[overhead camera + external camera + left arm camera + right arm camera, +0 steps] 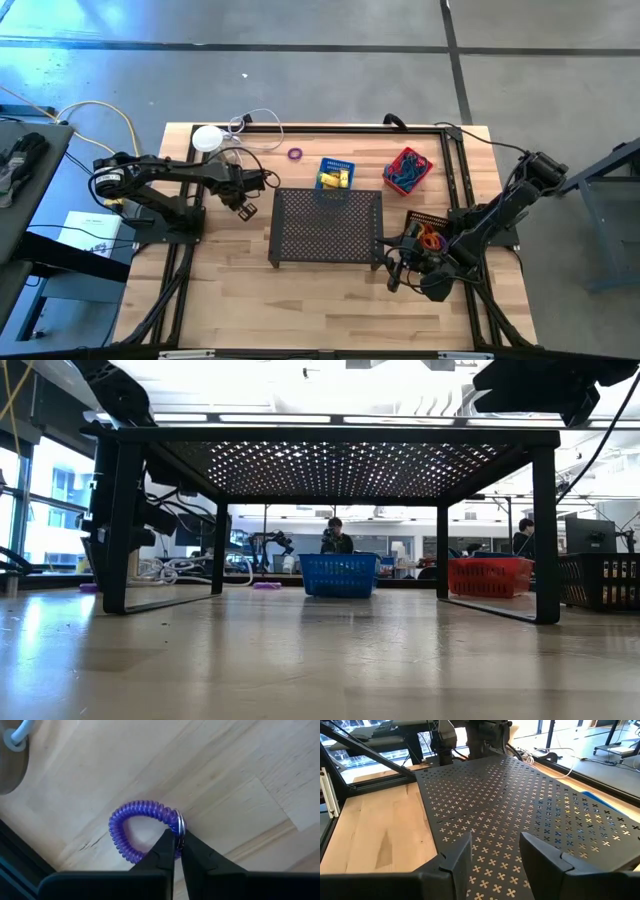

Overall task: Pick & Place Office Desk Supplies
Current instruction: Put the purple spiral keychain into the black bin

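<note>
Fingers of the left gripper [178,845] are closed tight, tips meeting right at the metal key ring of the purple coil [142,832]. It looks like a thin pinch on that ring, with the coil lying flat on the desk [300,310]. In the high view it is hidden under the left gripper, left of the mesh tray. We judge this to be the grasp step. We'd lift straight up and slowly, since a ring-only hold can swivel or slip. We'd check that the coil hangs free before carrying it, and keep clear of the tray's edge and the cable by the white round object [207,138]. Right gripper [495,850] waits with its fingers apart and empty, raised at the tray's right side beside the black basket [428,235]. The red basket [408,170] holds blue bands. The desk is pale wood planks, smooth and matt, so little will snag. Beyond it we see an open lab, a grey concrete floor, and two people seated far back [335,535].
</note>
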You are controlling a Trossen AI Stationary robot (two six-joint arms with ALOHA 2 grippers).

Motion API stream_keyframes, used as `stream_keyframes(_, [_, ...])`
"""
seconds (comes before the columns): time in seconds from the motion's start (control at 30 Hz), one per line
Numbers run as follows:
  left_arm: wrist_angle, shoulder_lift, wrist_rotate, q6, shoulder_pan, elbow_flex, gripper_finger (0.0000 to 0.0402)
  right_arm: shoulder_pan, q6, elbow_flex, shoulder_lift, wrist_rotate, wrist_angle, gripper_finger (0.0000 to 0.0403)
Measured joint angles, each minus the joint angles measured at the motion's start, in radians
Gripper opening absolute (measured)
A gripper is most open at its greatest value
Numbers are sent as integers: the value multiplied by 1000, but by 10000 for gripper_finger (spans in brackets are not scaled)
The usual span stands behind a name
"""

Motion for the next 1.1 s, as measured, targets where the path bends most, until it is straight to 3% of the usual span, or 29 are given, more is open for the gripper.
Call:
stream_keyframes(0.17, [-9,-7,-1,0,-19,0,6,0,0,0,0,-12,0,154])
stream_keyframes(0.4, [-172,-66,-5,-77,-129,65,4,0,0,0,0,-24,0,154])
stream_keyframes(0.6, [-406,-139,-137,-228,-321,214,4,0,-16,0,0,-26,0,154])
stream_keyframes(0.7, [-445,-171,-166,-306,-440,297,3,0,-19,0,0,-38,1,154])
stream_keyframes(0.8, [-402,-190,-202,-336,-571,359,3,0,-19,0,0,-50,7,154])
stream_keyframes(0.9, [-233,-210,-273,-267,-707,376,3,-1,-28,0,0,-77,24,154])
stream_keyframes(1.1, [168,-218,-337,-68,-886,376,3,-44,-209,0,0,-339,211,154])
